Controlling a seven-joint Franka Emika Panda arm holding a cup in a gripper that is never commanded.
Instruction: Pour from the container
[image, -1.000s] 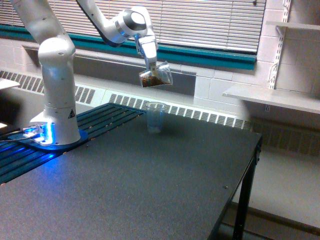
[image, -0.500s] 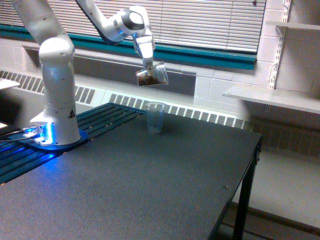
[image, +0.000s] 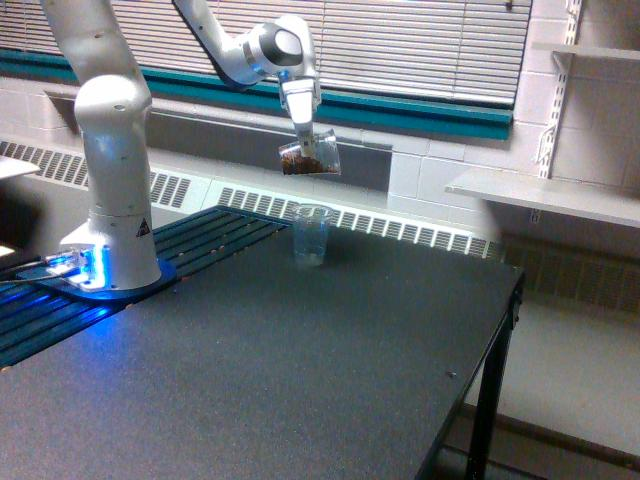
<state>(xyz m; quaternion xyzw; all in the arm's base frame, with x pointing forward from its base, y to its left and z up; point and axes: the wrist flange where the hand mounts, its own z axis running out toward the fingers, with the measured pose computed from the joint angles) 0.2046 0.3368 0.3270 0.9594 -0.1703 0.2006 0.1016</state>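
**Tilted tumbler above the receiving cup**

The container (image: 311, 156), holding brown material, hangs tipped sideways above the small cup (image: 312, 235) on the table (image: 300, 370). The gripper (image: 305, 135) is clamped on it. No stream is visible; pouring appears largely undone.

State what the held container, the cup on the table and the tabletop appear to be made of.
Held container: clear plastic, likely; brown contents show through.
Cup: thin bluish-clear plastic, the radiator grille visible through it.
Tabletop: dark, matte, speckled surface, perhaps laminate or rubber.
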